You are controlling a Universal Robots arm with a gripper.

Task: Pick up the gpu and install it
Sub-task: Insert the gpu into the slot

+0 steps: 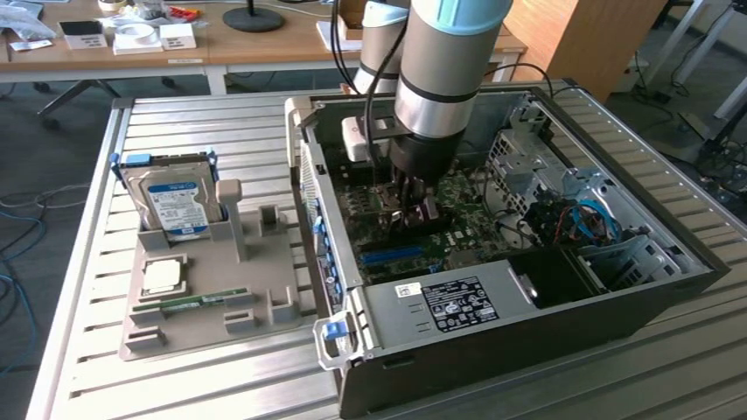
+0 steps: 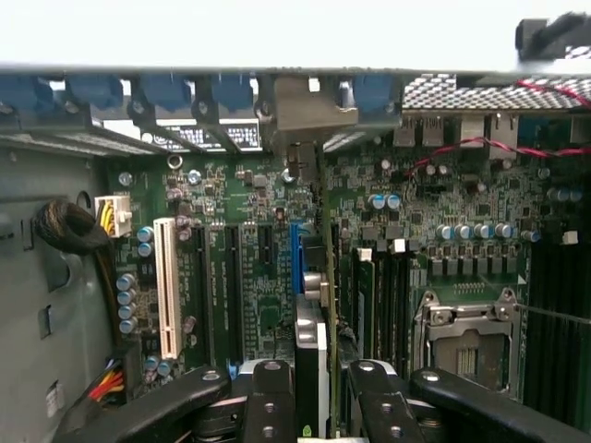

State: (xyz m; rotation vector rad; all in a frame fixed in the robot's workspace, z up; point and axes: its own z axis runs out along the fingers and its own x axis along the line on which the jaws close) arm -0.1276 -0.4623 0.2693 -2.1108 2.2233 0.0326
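Observation:
My gripper point(image 1: 415, 217) is down inside the open computer case point(image 1: 502, 385), just over the green motherboard point(image 1: 467, 236). In the wrist view the gpu point(image 2: 311, 355) stands edge-on between the two black fingers point(image 2: 271, 401), and the gripper point(image 2: 319, 406) is shut on it. The card lines up with the blue expansion slot point(image 2: 296, 258), and its silvery bracket end point(image 2: 312, 109) reaches the case's rear wall. Whether the card's lower edge touches the slot I cannot tell. In the exterior view the blue slot point(image 1: 393, 255) shows just in front of the fingers.
A grey parts tray point(image 1: 198, 324) beside the case holds a hard drive point(image 1: 175, 203), a processor chip point(image 1: 163, 277) and a green memory stick point(image 1: 192, 302). On the board are a white slot point(image 2: 168, 288), memory slots point(image 2: 388, 295) and a processor socket point(image 2: 471, 343). Cables point(image 1: 572, 219) lie inside the case.

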